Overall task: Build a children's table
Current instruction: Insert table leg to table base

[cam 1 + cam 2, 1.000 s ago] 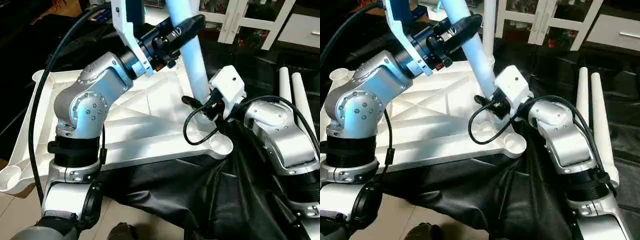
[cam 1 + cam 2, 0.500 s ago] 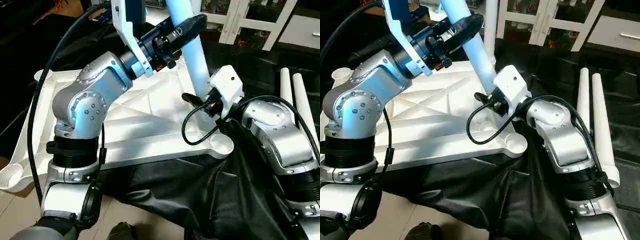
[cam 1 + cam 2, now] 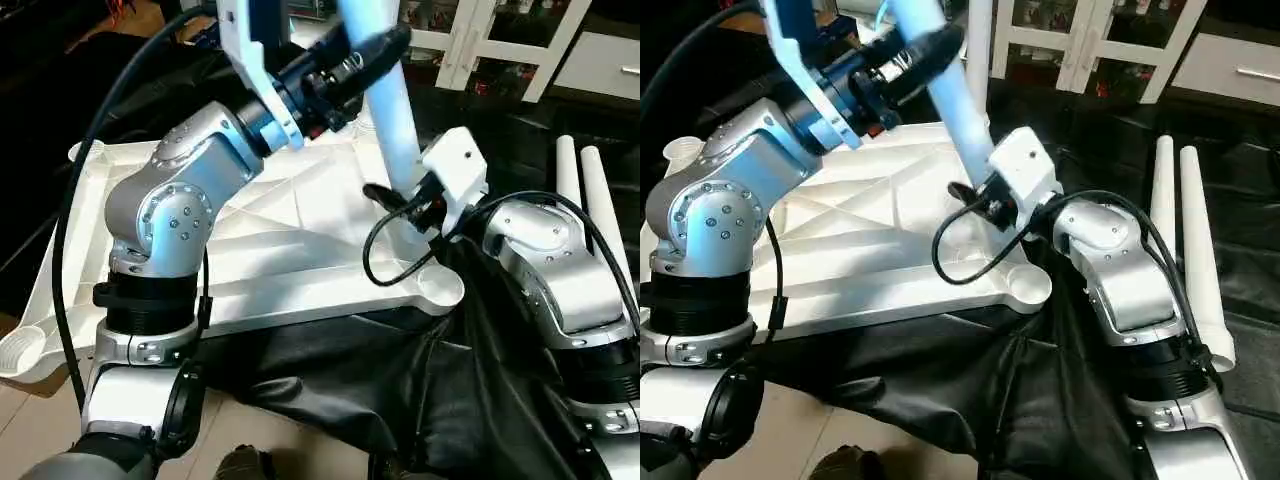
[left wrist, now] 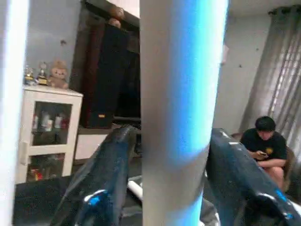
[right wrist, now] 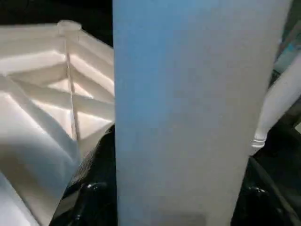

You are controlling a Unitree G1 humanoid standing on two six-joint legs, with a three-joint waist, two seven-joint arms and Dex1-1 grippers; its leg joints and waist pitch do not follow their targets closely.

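left eye view: both grippers on one leg (image 3: 388, 110) standing tilted over the tabletop's (image 3: 300, 240) near right corner.
the tabletop lies ribs-up on the black-draped table (image 3: 400, 390), a near corner overhanging its edge. the left gripper (image 3: 365, 55) has its black fingers (image 4: 101, 188) either side of the leg high up, lightly around it. the right gripper (image 3: 400, 205) sits low by the socket, fingers (image 5: 89, 197) flanking the leg; whether they press it i cannot tell. two spare legs (image 3: 1185, 250) lie side by side on the cloth to the right. in the left wrist view a person (image 4: 263, 148) sits in the background.
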